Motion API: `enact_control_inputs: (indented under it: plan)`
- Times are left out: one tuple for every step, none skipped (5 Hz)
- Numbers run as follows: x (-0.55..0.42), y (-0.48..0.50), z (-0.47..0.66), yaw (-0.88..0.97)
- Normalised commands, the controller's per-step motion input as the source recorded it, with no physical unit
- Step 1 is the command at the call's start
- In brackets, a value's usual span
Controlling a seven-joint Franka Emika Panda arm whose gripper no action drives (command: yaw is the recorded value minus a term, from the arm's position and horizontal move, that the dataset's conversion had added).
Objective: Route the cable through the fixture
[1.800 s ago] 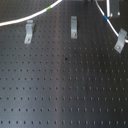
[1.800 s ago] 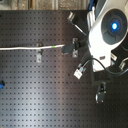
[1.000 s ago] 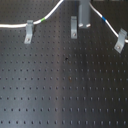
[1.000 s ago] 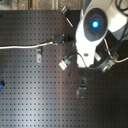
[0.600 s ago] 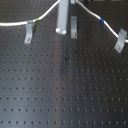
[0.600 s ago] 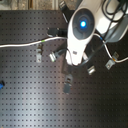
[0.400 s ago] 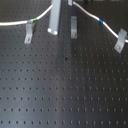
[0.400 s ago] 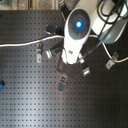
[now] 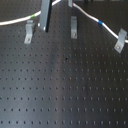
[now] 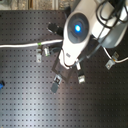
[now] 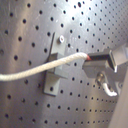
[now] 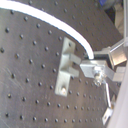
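Gripper [image 11: 92,61] jaws clamped on cable [image 11: 35,70], hovering beside fixture clip [image 11: 54,67]; cable not yet seated in slot; routing unfinished.

Soft, uneven light is being cast over the dark perforated board [image 9: 65,90] in both exterior views, which are being rendered coarse and blurred, while glare is being thrown off the white arm housing [image 10: 75,35] and both wrist views are being kept soft, with edges smeared.
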Motion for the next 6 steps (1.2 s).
enact_control_inputs:
  plan:
    - [0.005,-0.004,0.01,0.07]
    - [-0.189,-0.026,0.00,0.75]
    - [-0.149,0.116,0.00,0.83]
    - [-0.085,0.085,0.06,0.92]
    - [-0.074,-0.006,0.11,0.87]
    - [-0.072,-0.015,0.11,0.88]
